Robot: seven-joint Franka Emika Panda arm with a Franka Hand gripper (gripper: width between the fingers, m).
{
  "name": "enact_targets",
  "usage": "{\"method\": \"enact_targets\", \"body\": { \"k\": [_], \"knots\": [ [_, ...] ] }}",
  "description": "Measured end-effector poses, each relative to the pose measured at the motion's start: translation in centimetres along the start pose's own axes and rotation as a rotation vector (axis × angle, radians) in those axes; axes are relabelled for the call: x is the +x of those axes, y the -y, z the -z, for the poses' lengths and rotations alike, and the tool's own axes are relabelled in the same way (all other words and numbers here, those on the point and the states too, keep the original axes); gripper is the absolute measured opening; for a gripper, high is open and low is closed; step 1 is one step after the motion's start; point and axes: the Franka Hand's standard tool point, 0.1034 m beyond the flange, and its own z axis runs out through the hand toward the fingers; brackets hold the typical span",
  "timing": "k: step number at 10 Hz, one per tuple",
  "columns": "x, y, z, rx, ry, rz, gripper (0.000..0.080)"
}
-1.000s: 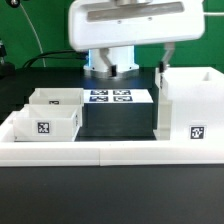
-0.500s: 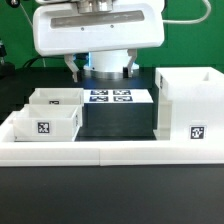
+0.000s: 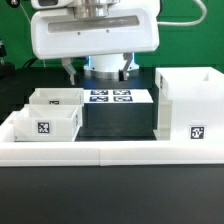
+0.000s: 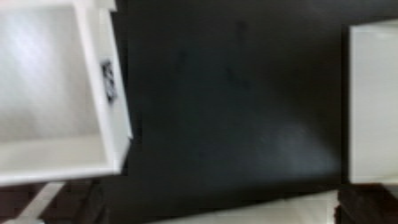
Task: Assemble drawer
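Note:
The drawer's tall white case [image 3: 190,105] stands at the exterior view's right, with a square tag on its front. Two small white trays [image 3: 45,120] [image 3: 58,98] sit at the left; the front one shows a tag. My gripper [image 3: 97,72] hangs high over the back middle of the table, open and empty, with its grey fingers [image 3: 70,70] wide apart. In the wrist view the gripper [image 4: 210,208] looks down on black table between a white open part [image 4: 54,90] with a tag on its wall and another white part [image 4: 375,100].
The marker board [image 3: 108,97] lies flat at the back middle, under the gripper. A low white border wall [image 3: 110,152] runs along the front and round the left side. Black table surface [image 3: 115,120] lies between the trays and the case.
My gripper has moved toward the exterior view's left, from beside the case to above the marker board. The case and trays have not moved.

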Motion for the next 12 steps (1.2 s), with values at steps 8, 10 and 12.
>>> {"method": "enact_targets", "body": {
  "k": [8,10,12],
  "knots": [
    [-2.4,-3.7,-4.6,-0.05,-0.001,-0.004,0.0649],
    [-2.4,-3.7,-4.6,-0.05,0.0,-0.004,0.0649],
    [-2.6,-3.9,-4.7,-0.047,0.013,0.016,0.0649]
  ]
}}
